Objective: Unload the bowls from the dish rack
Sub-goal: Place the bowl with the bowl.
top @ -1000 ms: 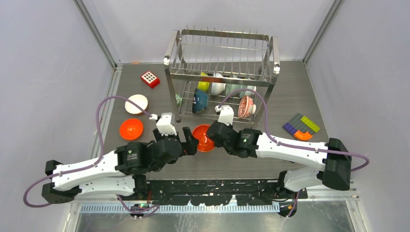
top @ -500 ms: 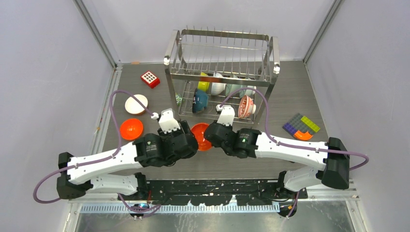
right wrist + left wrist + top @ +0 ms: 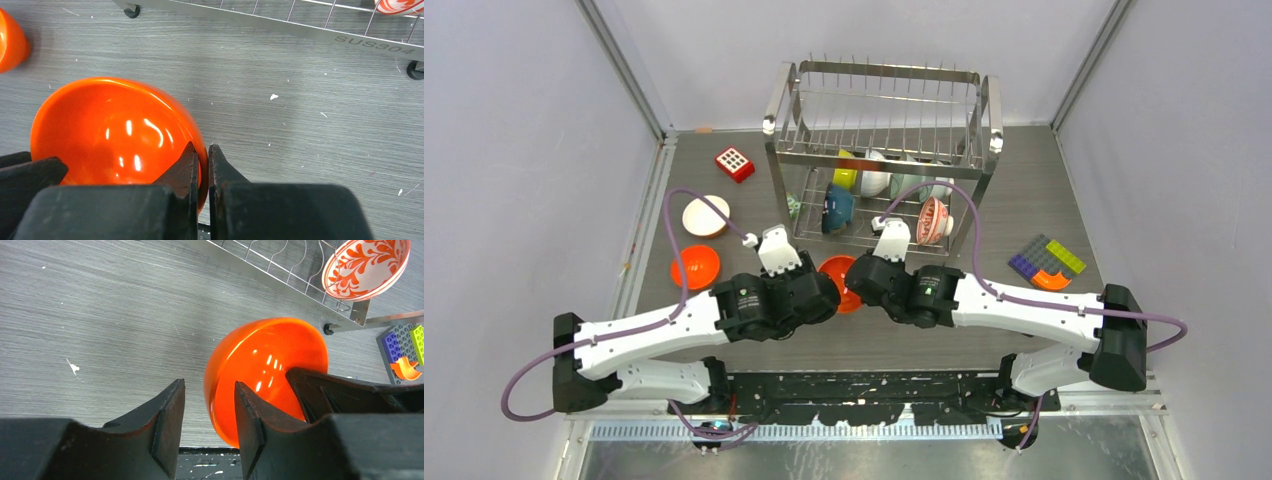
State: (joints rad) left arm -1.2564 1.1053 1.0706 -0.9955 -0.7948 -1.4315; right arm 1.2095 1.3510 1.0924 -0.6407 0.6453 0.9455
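- Right gripper [image 3: 201, 165] is closed tightly on the rim of the orange bowl [image 3: 110, 130]: one finger is inside the bowl and one outside, with only the thin wall between them.
- Left gripper [image 3: 208, 386] stands partly open at the opposite side of the same bowl. The rim lies between its two fingers, but a strip of bare table shows between the outer finger and the bowl, so it has no hold on it.
- Both arms reach inward from their bases, and the two wrists meet just in front of the dish rack [image 3: 894, 70], near its middle.
- This orange bowl is glossy and held about level. It is outside the rack, just in front of the lower front rail, with its hollow side facing up.
- On the rack's lower tier stand a red-and-white patterned bowl [image 3: 934, 220] at the right end, a dark blue bowl [image 3: 837, 208] toward the left, and a lime-yellow bowl [image 3: 846, 177] and a white bowl [image 3: 874, 178] behind them.
- Left of the rack, a second orange bowl [image 3: 695, 266] and a white bowl on the table [image 3: 705, 215] lie well apart from the grippers. A red block with white dots [image 3: 735, 163] is by the rack's far left corner.
- Right of the rack lie flat toy bricks [image 3: 1046, 262].
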